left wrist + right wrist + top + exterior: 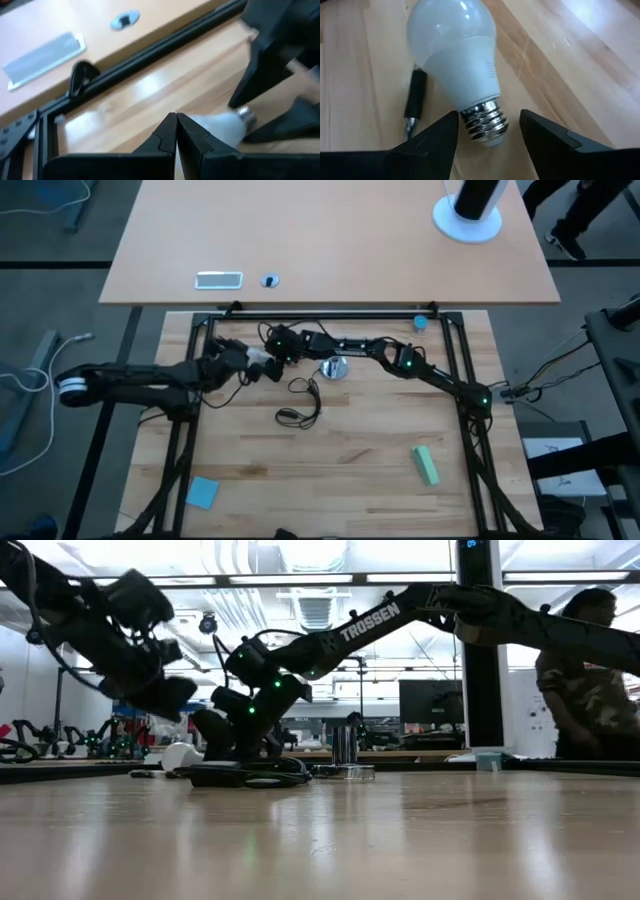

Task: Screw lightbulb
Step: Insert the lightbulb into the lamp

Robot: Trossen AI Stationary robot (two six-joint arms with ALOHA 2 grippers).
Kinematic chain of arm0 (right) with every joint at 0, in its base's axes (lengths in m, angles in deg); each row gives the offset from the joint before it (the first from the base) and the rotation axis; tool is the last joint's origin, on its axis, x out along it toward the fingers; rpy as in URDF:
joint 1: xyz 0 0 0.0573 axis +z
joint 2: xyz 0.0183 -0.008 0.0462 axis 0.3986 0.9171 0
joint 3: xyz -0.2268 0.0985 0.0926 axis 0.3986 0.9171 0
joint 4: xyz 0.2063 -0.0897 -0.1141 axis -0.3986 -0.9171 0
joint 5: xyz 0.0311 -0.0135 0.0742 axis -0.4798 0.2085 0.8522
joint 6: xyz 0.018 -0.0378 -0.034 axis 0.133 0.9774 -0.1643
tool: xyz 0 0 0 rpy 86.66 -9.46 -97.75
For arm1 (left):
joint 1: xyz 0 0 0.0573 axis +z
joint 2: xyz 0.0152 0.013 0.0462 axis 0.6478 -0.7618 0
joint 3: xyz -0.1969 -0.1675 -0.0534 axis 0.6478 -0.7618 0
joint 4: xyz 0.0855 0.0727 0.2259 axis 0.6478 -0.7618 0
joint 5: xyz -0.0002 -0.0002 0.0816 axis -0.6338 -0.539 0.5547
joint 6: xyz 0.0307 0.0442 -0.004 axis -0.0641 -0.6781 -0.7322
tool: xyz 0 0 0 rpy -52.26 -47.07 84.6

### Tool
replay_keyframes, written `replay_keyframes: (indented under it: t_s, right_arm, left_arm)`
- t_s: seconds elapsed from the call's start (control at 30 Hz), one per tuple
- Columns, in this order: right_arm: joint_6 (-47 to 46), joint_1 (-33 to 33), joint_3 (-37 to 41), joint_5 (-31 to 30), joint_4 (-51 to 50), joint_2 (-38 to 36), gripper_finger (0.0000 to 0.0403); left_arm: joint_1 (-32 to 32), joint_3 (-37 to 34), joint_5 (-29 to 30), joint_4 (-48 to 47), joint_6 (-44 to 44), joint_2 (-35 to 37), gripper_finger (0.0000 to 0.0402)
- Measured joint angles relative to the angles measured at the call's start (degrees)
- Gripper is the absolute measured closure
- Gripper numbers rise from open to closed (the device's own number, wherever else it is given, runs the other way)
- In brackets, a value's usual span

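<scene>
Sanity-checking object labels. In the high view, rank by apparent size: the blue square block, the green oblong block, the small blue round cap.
1. Blue square block and green oblong block: they look about alike in area, so I won't rank them.
2. Small blue round cap: clearly the smallest.

All lie on the table, so camera distance hardly differs.

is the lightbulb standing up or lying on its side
Lying on its side: the lightbulb rests on the wooden table, its screw base between the open right gripper fingers, not yet gripped.

Both arms were matte black, the right arm (370, 620) lettered TROSSEN in white, green lights glowing, black cables looped along its joints.
</scene>
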Motion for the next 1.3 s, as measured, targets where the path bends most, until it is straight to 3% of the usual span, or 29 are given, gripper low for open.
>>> replay_keyframes:
  t_s: [0.53,0.77,0.93,1.3]
  right_arm:
    - [15.32,1.73,-0.24,-0.62,1.10,-0.02,0.0217]
    - [15.74,1.71,-0.28,-0.62,2.51,-0.07,0.0224]
    - [16.32,1.62,-0.28,-0.62,1.77,-0.08,0.0233]
    - [14.29,1.36,-0.32,0.12,-2.41,-0.22,0.0258]
  left_arm:
    - [6.10,-0.33,0.28,2.48,-2.13,-8.11,0.0401]
    - [6.95,-0.33,-5.93,7.13,-5.10,-12.82,0.0401]
    - [7.06,-0.33,-6.17,10.84,-5.90,-15.49,0.0401]
    - [7.02,-0.34,-9.74,11.54,-5.83,-12.85,0.0401]
